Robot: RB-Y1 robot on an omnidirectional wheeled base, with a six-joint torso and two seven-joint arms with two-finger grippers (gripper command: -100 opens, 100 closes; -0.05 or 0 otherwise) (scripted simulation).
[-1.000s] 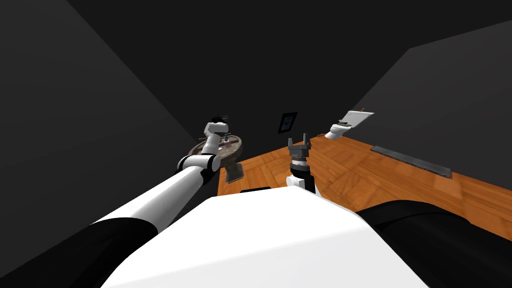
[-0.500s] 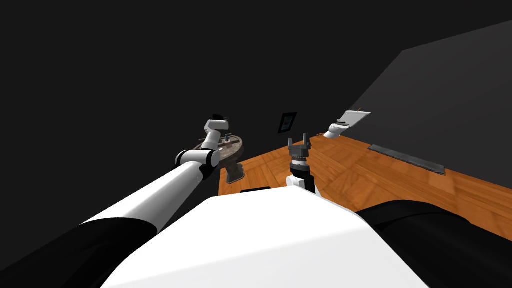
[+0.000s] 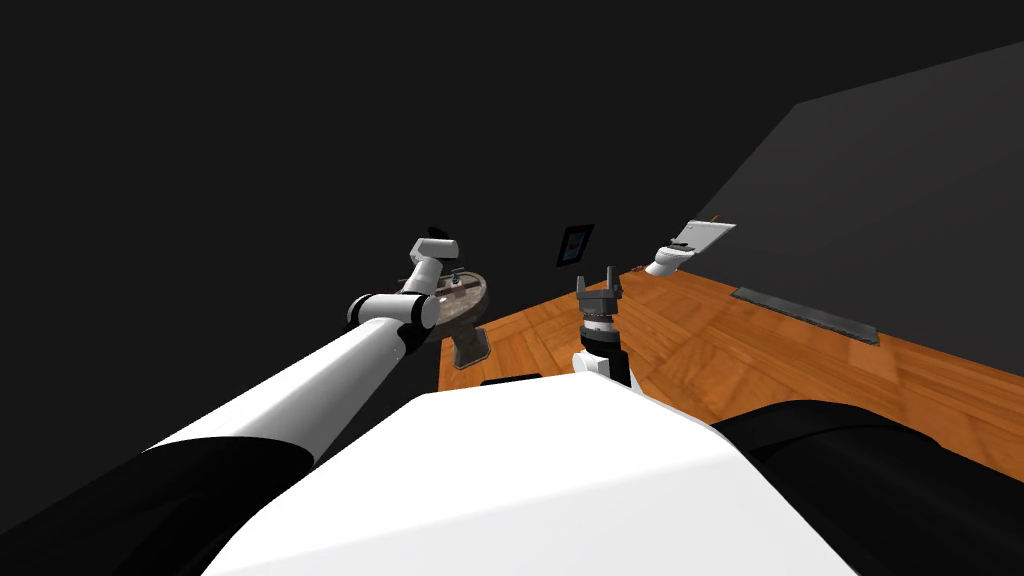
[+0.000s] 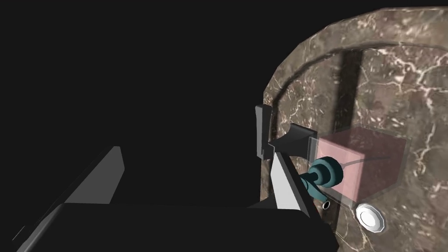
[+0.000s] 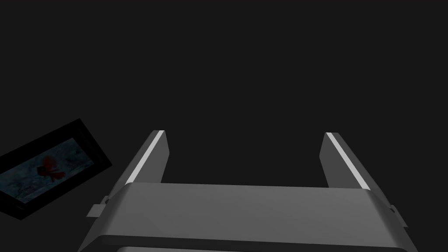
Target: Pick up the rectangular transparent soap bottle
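The wide jaws of the left gripper (image 4: 197, 157) are being held beside, not around, the soap bottle (image 4: 363, 168), risking toppling.

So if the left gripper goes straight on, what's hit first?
Probably nothing: the left gripper, jaws open, faces plain darkness. The soap bottle on the marble sink sits outside one jaw; depth unclear.
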